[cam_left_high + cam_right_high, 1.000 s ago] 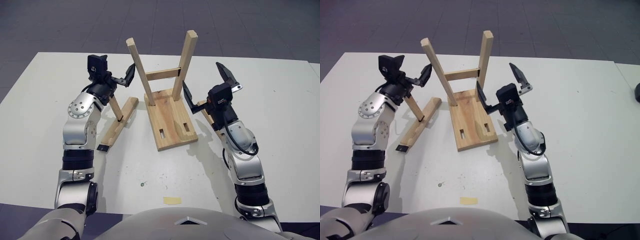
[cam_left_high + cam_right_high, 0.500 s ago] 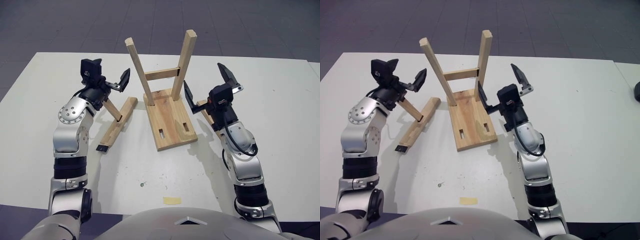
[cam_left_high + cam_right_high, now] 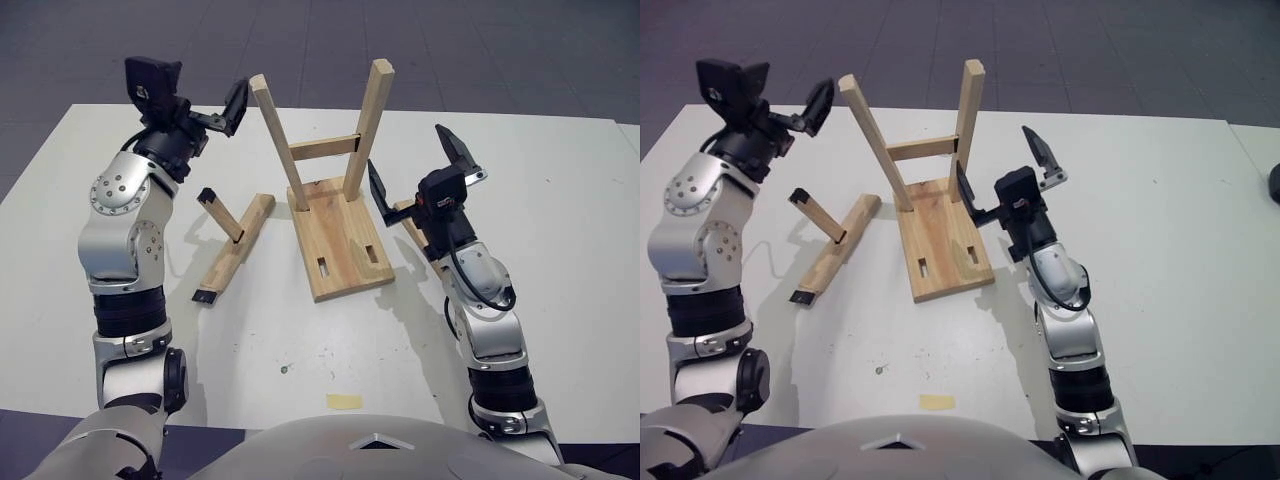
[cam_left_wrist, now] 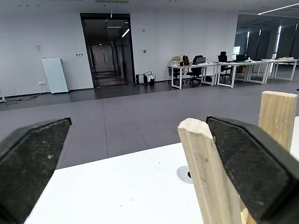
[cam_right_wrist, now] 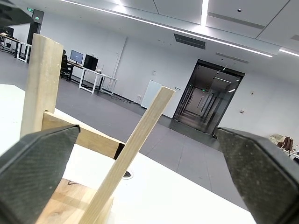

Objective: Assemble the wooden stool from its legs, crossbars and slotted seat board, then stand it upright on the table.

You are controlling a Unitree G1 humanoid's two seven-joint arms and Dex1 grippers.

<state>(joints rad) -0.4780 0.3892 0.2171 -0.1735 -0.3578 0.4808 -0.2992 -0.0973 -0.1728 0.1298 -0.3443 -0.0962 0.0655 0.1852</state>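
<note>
Take the seat board (image 3: 340,240) as your mark; it lies flat on the white table (image 3: 560,220), its two open slots (image 3: 325,266) at the end nearer you; from its far end two legs stand up, the left leg (image 3: 280,140) leaning outward and the right leg (image 3: 367,130) nearly straight, with a crossbar (image 3: 325,148) joining them about halfway up.

Your left gripper (image 3: 195,92) hangs in the air above the table, to the left of the board's far end and level with the top of the left leg; its fingers are spread wide and grip nothing; in the left wrist view the leg's top sits just beside one finger (image 4: 252,168), and you cannot tell from there whether they touch.

Your right gripper (image 3: 408,165) sits just to the right of the board, close beside the right leg; its fingers are also wide apart and empty, and the right wrist view looks between them at both standing legs and the crossbar.

Left of the board a loose leg (image 3: 235,250) lies flat on the table, at an angle to the board's long edge, its far end turned in toward the board; a short bar (image 3: 222,212) sticks up from it at a slant; right of the board another wooden piece (image 3: 404,210) lies on the table, mostly hidden by your right arm.

Nearer you than the board, a small yellow scrap (image 3: 345,401) lies by the table's edge.
</note>
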